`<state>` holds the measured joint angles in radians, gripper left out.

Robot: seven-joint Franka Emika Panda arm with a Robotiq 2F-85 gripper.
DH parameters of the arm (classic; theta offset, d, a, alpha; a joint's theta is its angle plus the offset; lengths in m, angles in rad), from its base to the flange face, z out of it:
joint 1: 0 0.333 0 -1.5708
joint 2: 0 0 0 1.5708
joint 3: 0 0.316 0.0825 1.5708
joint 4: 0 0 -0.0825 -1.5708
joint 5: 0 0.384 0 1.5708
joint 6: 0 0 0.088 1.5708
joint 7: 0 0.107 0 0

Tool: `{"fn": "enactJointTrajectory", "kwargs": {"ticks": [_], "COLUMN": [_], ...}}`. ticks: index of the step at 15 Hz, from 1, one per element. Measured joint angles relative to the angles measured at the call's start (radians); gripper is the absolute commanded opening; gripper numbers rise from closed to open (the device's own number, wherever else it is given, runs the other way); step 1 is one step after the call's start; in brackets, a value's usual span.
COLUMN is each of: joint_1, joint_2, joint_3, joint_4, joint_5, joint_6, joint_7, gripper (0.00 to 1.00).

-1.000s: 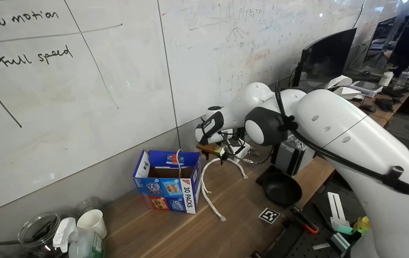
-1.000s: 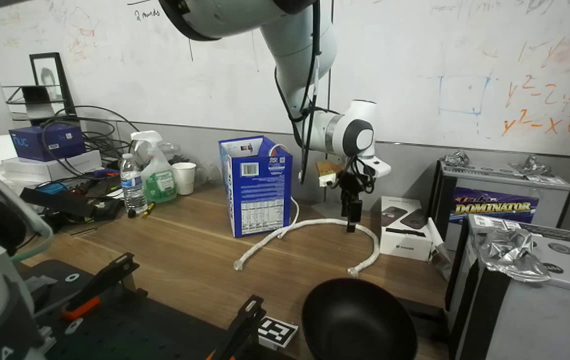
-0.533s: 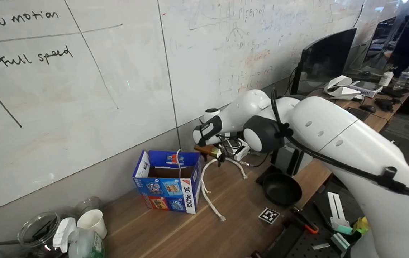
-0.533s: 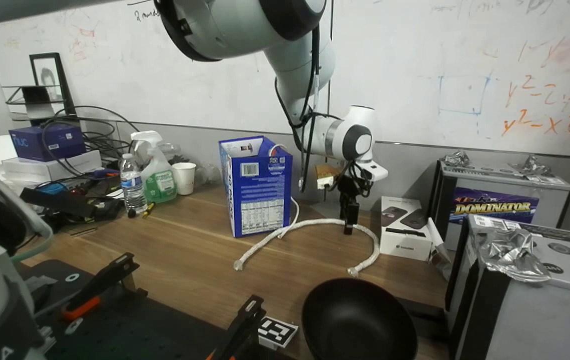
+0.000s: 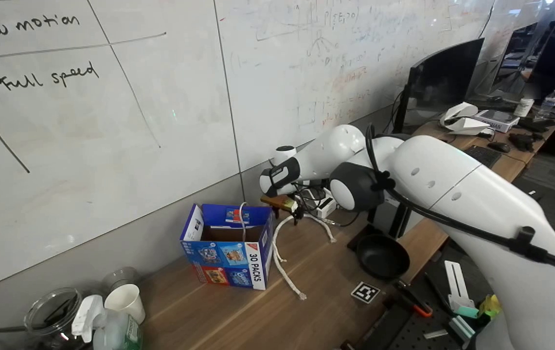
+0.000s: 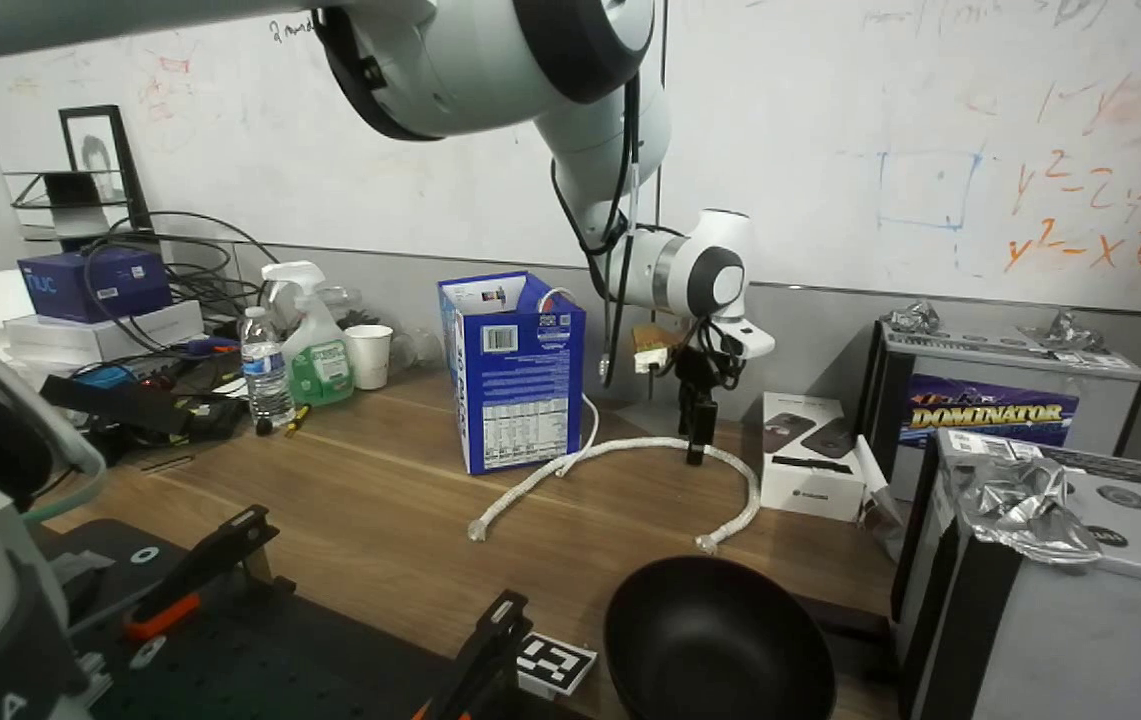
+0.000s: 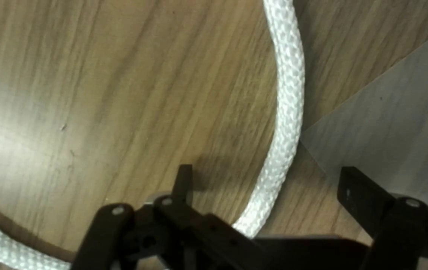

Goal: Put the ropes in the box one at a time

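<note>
A white rope lies on the table in a wide, open curve, just beside the box. Above it, in the wrist view, the gripper stands spread wide, its fingers on either side of the rope, which runs loose between them.

The box is upright and open at the top. A second length of rope arches at its rim, partly inside; how its hidden part runs I cannot tell.

In an exterior view a white carton stands near the rope's bend. Farther toward the table's edge sits a black pan, a marker card near it.

Past the box stand a cup, a spray bottle and a water bottle. A whiteboard with handwriting rises behind the table.
</note>
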<state>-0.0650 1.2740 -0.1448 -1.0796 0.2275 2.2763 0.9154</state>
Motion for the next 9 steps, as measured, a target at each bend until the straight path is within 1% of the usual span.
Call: {"fn": "enactJointTrajectory", "kwargs": {"ticks": [1, 5, 7, 8, 9], "joint_1": [-0.001, -0.001, -0.002, -0.003, -0.003], "joint_2": [0.005, 0.016, 0.018, 0.02, 0.02], "joint_3": [0.0, 0.001, 0.001, 0.001, 0.001], "joint_4": [0.009, 0.039, 0.052, 0.057, 0.06], "joint_5": [0.0, -0.001, -0.003, -0.004, -0.006], "joint_6": [-0.006, -0.017, -0.029, -0.034, -0.037], "joint_7": [0.0, 0.0, 0.0, 0.0, 0.0], "gripper": [0.75, 0.42, 0.29, 0.2, 0.14]}}
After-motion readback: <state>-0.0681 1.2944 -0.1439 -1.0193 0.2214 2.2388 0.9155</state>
